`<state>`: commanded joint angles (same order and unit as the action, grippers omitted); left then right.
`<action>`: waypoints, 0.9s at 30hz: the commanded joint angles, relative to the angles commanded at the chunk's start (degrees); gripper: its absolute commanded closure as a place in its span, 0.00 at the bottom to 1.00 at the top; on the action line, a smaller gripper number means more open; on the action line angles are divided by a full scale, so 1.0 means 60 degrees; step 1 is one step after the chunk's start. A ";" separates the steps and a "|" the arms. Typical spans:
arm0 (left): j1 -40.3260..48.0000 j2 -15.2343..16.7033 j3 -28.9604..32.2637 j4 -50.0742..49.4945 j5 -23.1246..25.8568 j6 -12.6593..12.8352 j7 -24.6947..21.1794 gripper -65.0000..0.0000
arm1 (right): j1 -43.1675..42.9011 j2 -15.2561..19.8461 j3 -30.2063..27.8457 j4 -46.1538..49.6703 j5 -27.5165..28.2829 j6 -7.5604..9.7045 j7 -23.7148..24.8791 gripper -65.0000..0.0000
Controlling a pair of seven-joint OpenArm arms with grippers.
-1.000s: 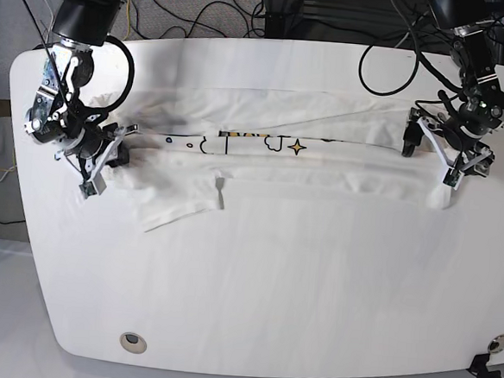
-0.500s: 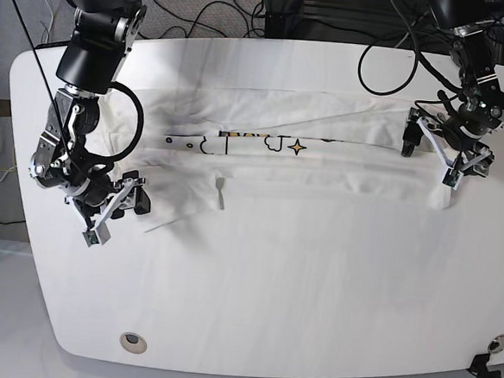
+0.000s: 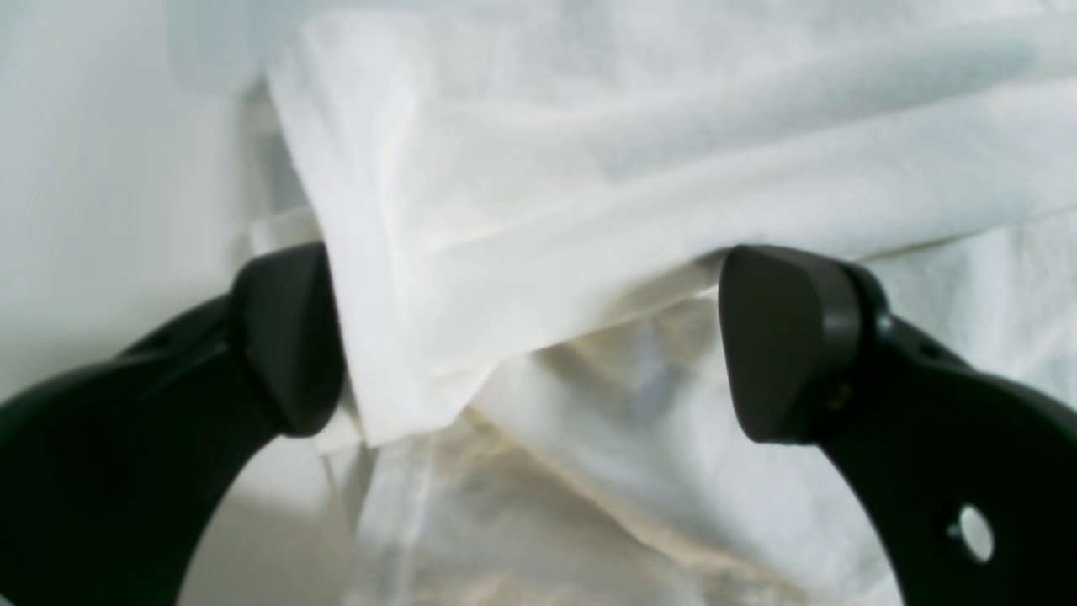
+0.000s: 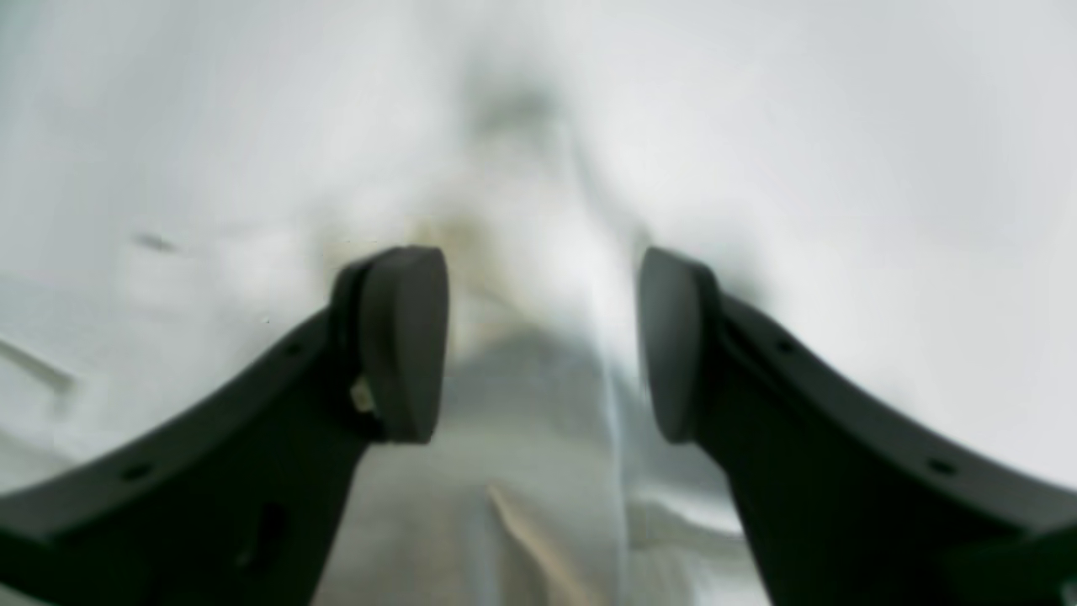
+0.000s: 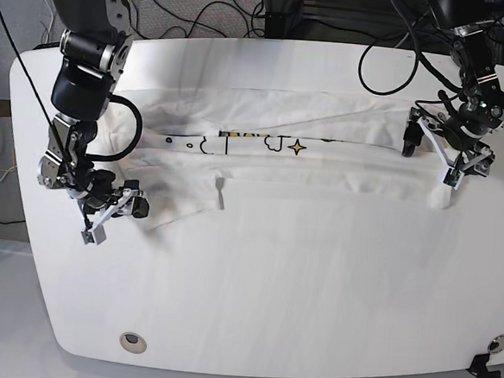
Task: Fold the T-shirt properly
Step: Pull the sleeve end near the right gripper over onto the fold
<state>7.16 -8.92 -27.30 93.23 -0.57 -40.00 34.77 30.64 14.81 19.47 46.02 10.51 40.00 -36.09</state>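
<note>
The white T-shirt (image 5: pixel 322 172) lies stretched in a long band across the far half of the table, and a strip of its print (image 5: pixel 238 139) shows. One sleeve (image 5: pixel 181 208) sticks out toward the front at the left. My left gripper (image 5: pixel 431 158) is open at the shirt's right end. In the left wrist view it (image 3: pixel 538 353) straddles a folded edge of cloth (image 3: pixel 471 252) that touches one finger (image 3: pixel 286 345). My right gripper (image 5: pixel 113 221) is at the sleeve's outer tip. In the right wrist view it (image 4: pixel 538 345) is open over blurred white cloth.
The white table (image 5: pixel 270 303) has a round grommet hole (image 5: pixel 133 342) near the front left and a clamp (image 5: pixel 494 346) at the front right corner. Black cables (image 5: pixel 204 13) lie behind the far edge.
My right gripper has moved from the shirt's left end toward the front, down to the sleeve tip. The left arm has not moved.
</note>
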 joint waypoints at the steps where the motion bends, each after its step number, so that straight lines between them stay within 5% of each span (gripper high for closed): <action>1: 0.0000 0.0000 0.0000 0.0073 0.0000 0.0000 0.0000 0.00 | 0.0000 -0.0073 0.0000 -0.0029 -0.0117 0.0000 0.0000 0.45; 17: 0.0000 -0.0015 0.0000 0.0103 0.0000 0.0000 0.0000 0.00 | -0.0147 -0.0689 0.0015 0.0000 -0.0176 0.0000 -0.0498 0.47; 19: 0.0000 -0.0015 0.0000 0.0088 0.0000 0.0000 0.0000 0.00 | -0.0147 -0.0689 0.0015 0.0000 -0.0161 0.0000 -0.0513 0.58; 23: 0.0000 -0.0015 0.0000 0.0088 0.0000 0.0000 0.0000 0.00 | -0.0103 -0.0689 0.0015 0.0000 -0.0147 0.0000 -0.0557 0.96; 27: 0.0000 -0.0015 0.0000 0.0059 0.0000 0.0000 0.0000 0.00 | 0.0044 -0.0689 0.0015 0.0190 -0.0132 0.0000 -0.1143 1.00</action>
<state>7.16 -9.01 -27.30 93.58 -0.57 -40.00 34.77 30.90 10.68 19.56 47.16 9.71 40.00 -42.95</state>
